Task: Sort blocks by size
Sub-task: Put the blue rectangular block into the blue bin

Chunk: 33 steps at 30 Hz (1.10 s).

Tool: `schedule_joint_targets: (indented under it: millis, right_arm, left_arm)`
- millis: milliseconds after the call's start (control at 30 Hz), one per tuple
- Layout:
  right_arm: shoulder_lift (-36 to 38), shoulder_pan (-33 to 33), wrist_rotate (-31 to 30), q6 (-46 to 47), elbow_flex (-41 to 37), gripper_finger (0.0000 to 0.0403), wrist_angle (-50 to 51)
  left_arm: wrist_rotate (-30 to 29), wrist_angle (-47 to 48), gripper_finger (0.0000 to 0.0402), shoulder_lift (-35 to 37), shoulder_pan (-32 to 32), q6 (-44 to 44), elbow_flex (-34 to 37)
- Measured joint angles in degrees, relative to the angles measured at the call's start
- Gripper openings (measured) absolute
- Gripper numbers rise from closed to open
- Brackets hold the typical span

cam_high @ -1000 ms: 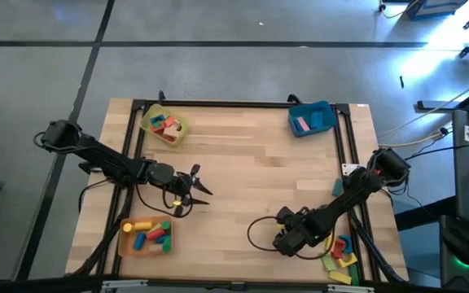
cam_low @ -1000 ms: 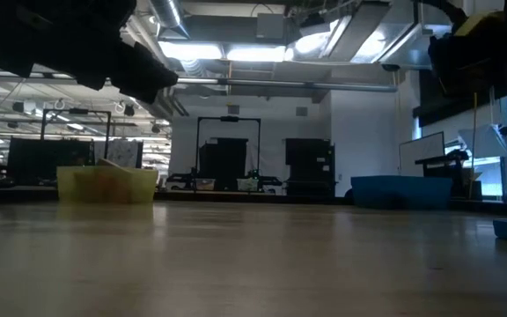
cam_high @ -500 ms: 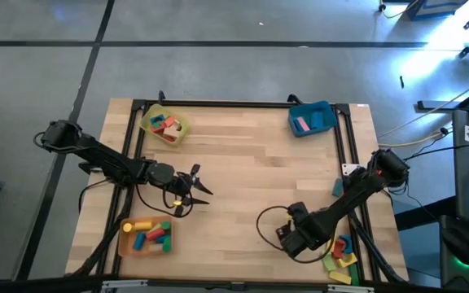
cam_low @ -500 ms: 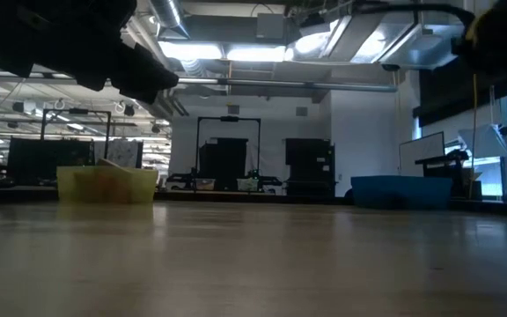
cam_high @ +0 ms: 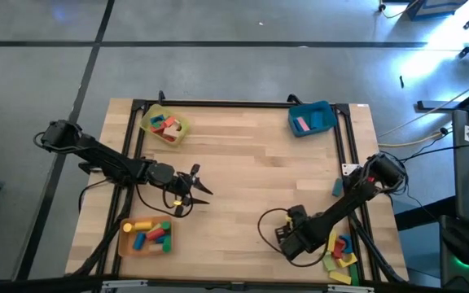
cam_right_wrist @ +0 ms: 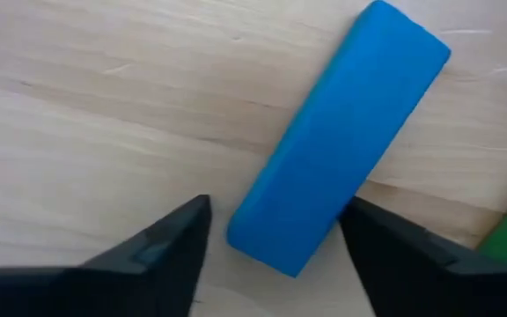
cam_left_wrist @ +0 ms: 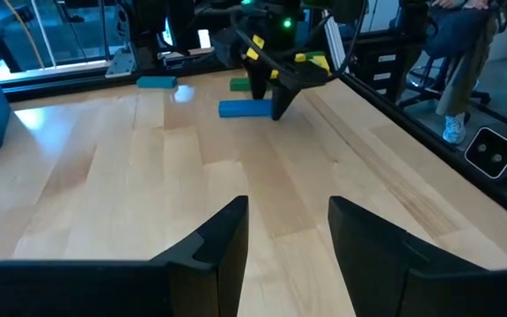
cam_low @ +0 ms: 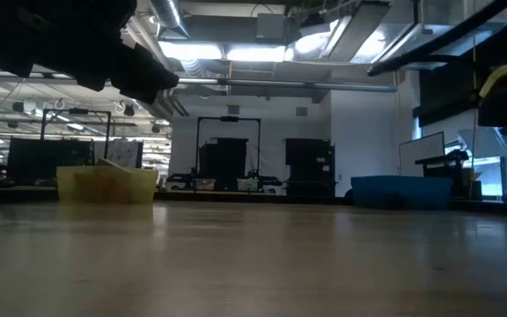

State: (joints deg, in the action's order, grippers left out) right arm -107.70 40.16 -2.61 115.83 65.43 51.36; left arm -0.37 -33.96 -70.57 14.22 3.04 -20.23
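Observation:
A blue bar [cam_right_wrist: 337, 145] lies flat on the table at the near right, beside a loose pile of blocks [cam_high: 342, 254] in yellow, green, red and blue. My right gripper [cam_right_wrist: 271, 238] is open and points down over the bar's one end, one finger on each long side. It also shows in the high view [cam_high: 314, 242] and, with the bar [cam_left_wrist: 245, 108], in the left wrist view [cam_left_wrist: 269, 95]. My left gripper [cam_high: 195, 189] is open and empty above the table's left middle. My right gripper stands astride the blue bar's end. One finger [cam_right_wrist: 385, 242] lies right next to the bar's long side [cam_right_wrist: 346, 198], and I cannot tell whether it touches. The other finger [cam_right_wrist: 170, 242] is clear of the bar. The bar lies flat on the table.
A yellow tray [cam_high: 155, 116] with blocks stands at the far left, a blue tray [cam_high: 322, 114] with a pink block at the far right, and an orange tray [cam_high: 127, 242] with several blocks at the near left. A teal block [cam_high: 337, 187] lies by the right edge.
My right gripper has gone a little toward the table's right edge, toward the loose pile of blocks. A blue block that showed at the right edge of the low view has almost left that view.

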Motion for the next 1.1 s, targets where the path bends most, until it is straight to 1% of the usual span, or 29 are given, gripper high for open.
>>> schedule_joint_targets:
  millis: [200,300,467,567,633,700,833,967,1100]
  right_arm:
    - [-0.1,0.0,-1.3,-1.0,0.0,0.0164,-1.2]
    - [-0.1,0.0,-2.3,-2.2,-0.1,0.0134,-1.1]
    - [-0.2,0.0,-2.9,-3.2,-0.1,0.0136,-0.9]
    - [-0.2,0.0,-3.0,-3.4,-0.2,0.0156,-0.9]
    - [-0.2,0.0,-3.1,-3.6,-0.2,0.0162,-0.9]
    - [-0.2,0.0,-3.4,-3.7,-0.2,0.0158,-0.9]
    - [-0.2,0.0,-4.8,-4.5,-0.1,0.0134,-0.7]
    - [-0.4,-0.5,-6.1,-7.6,1.2,0.0134,0.8]
    - [-0.5,-0.7,-9.8,-8.2,3.2,0.0140,4.0]
  left_arm:
    - [-0.3,0.0,0.0143,0.0,0.0,0.2,0.0]
    - [-0.3,0.0,0.0143,0.0,0.0,0.2,0.0]
    - [-0.3,0.0,0.0143,0.0,0.0,0.2,0.0]
    - [-0.3,0.0,0.0143,0.0,0.0,0.2,0.0]
    - [-0.3,0.0,0.0143,0.0,0.0,0.3,0.0]
    - [-0.3,0.0,0.0143,0.0,0.0,0.3,0.0]
    - [-0.3,0.0,0.0143,0.0,0.0,0.2,0.0]
    - [-0.3,0.0,0.0143,0.0,0.0,-0.2,0.0]
    - [-0.3,0.0,0.0143,0.0,0.0,-0.2,0.0]
